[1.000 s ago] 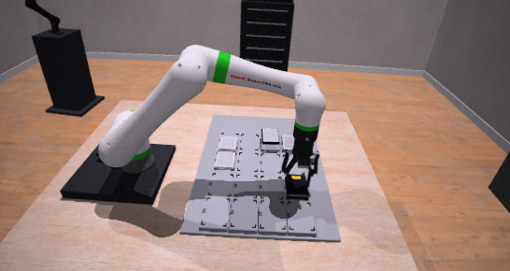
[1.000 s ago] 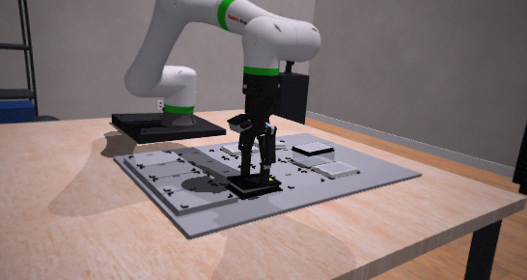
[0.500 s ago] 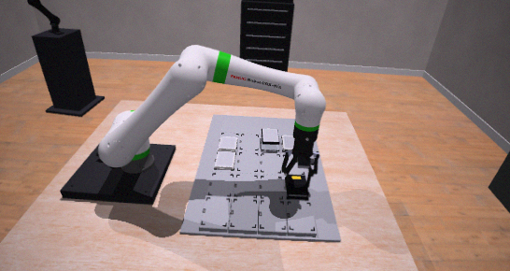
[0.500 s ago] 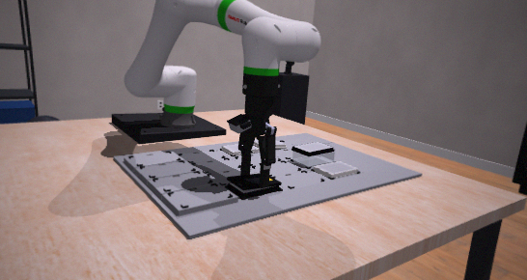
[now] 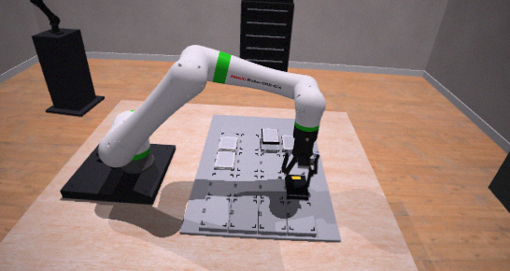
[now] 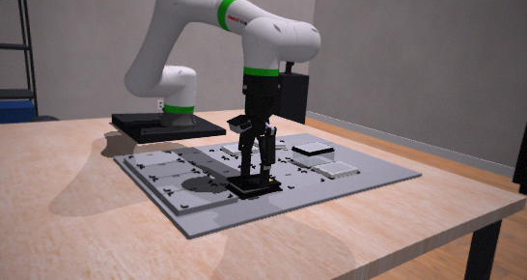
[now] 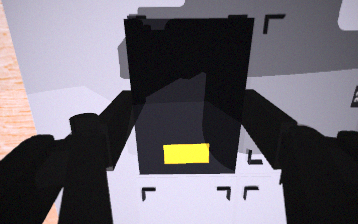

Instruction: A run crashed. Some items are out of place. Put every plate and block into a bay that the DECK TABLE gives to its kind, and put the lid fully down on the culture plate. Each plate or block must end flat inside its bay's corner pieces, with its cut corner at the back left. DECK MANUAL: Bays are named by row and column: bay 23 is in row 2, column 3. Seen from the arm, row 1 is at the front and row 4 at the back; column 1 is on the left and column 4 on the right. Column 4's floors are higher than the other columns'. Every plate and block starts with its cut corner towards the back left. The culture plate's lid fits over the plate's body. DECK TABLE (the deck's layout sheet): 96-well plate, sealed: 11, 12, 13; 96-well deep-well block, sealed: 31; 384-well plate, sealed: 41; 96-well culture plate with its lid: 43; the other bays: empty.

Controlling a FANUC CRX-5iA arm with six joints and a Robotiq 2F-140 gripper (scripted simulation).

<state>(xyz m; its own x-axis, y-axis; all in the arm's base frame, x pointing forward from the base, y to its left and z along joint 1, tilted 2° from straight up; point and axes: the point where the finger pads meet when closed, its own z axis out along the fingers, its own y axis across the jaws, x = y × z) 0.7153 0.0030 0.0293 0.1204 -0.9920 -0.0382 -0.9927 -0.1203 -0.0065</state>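
While the gripper stands closed about halfway on the black plate, that plate sits low on the grey deck, near one edge and just left of the bay label reading 33 in the wrist view. Its fingers press both long sides, and a yellow tag shows on the plate's near end. Whether the plate rests on the floor or hangs just above it, I cannot tell. The grip looks high and narrow, so a quick lift or swing could tilt the plate or let it slip. Lowered slightly askew, an edge could ride up on the black corner pieces and leave it unseated. The raised block on the far right could be clipped in transit.
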